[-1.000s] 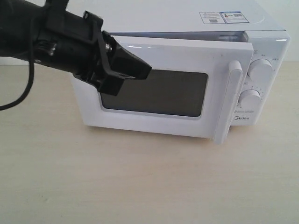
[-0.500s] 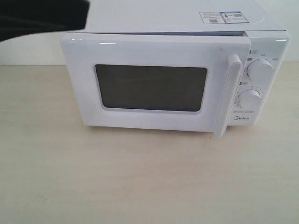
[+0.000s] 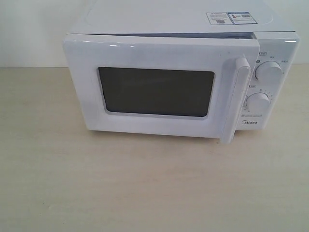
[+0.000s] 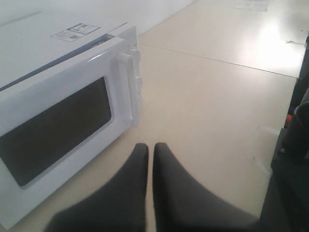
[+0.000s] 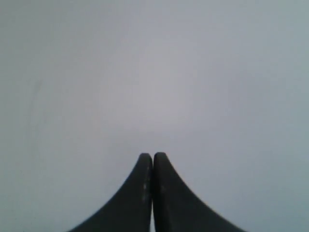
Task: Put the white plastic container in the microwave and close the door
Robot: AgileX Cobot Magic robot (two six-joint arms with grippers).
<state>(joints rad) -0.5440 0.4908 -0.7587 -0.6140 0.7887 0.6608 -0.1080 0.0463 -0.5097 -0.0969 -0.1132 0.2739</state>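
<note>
Pale wood table (image 3: 145, 193), white wall (image 3: 29, 34), microwave (image 3: 169, 19)

my left end effector (image 4: 150, 147): two matte black fingers (image 4: 120, 193), broad at base, curving to narrow rounded tips | my right end effector (image 5: 153, 155): same black tapered pair

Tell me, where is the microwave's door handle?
In the exterior view, the handle stands upright on the right edge of the door, just left of the two dials.
</note>
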